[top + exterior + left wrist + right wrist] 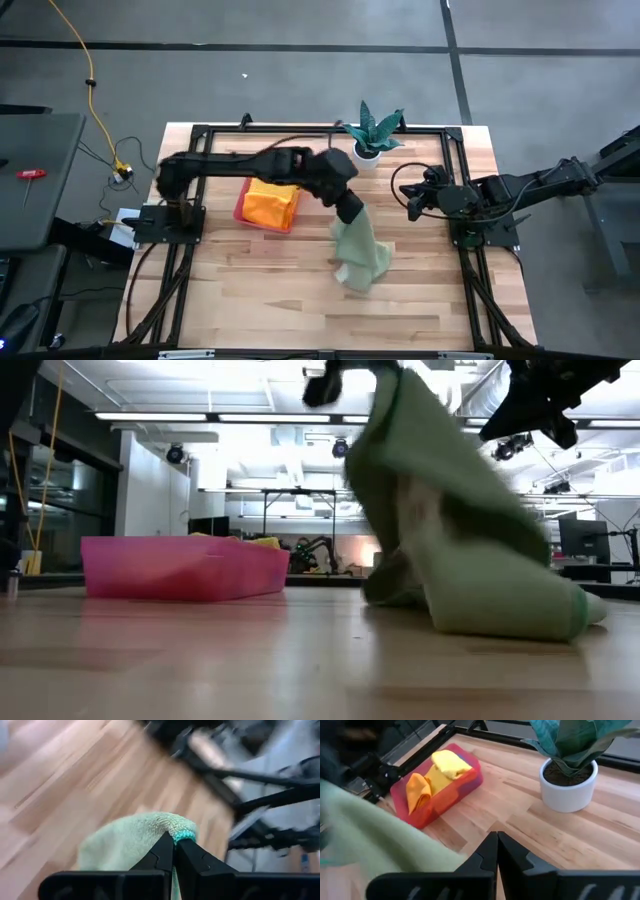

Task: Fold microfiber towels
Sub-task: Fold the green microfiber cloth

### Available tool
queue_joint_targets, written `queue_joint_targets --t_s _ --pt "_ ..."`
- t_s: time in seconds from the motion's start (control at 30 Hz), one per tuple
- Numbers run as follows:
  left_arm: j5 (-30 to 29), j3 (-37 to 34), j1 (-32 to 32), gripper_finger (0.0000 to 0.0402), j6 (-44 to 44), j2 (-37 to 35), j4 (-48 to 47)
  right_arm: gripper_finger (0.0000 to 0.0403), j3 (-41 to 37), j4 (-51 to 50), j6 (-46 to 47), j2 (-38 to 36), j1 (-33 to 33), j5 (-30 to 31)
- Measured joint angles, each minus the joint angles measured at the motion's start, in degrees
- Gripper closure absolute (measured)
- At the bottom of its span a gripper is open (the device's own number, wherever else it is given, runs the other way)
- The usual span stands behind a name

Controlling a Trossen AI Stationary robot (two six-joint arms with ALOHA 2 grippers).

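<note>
We see the pale green towel (359,256) hanging in a crumpled drape, its upper edge lifted and its lower folds resting in a heap on the desk (250,290), near the middle and just beside the pink tray (262,214) on the plant's side. The cloth has a soft looped pile and a teal-stitched hem, and that hem sits pinched between the closed fingers of the left gripper (174,851), which hangs above the heap. In the tray we find a yellow towel (449,762) and an orange towel (418,791), bunched and piled together. Beyond the tray, at the far edge of the desk, stands a potted plant (372,131) in a white pot. The right gripper (496,849) waits past the green towel, on the side away from the tray, with its fingers pressed together on nothing. The raised cloth blocks the lower left of the right wrist's sight but leaves the tray in view.
</note>
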Motion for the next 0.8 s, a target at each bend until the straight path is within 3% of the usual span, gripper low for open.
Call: queue_joint_targets --t_s 0.13,0.43,0.5,0.67,0.8 --pt "4.4 -0.1 0.1 0.0401 0.9 5.4 -2.4 0.0403 0.0 -0.4 0.9 0.0 0.0 -0.2" --pt "4.7 -0.1 0.3 0.0401 5.9 15.7 -1.8 0.0403 0.0 0.0 5.5 0.0 0.0 -1.4" --pt "3.6 -0.1 0.9 0.0401 8.3 17.1 -2.2 0.0403 0.0 0.1 6.6 0.0 0.0 -1.4" --pt "-5.9 -0.1 1.6 0.0387 12.4 18.4 -1.1 0.0403 0.0 0.1 9.1 0.0 0.0 -1.0" --pt "-7.3 -0.1 2.4 0.0359 17.0 18.2 0.3 0.0403 0.0 0.8 10.3 0.0 0.0 -0.7"
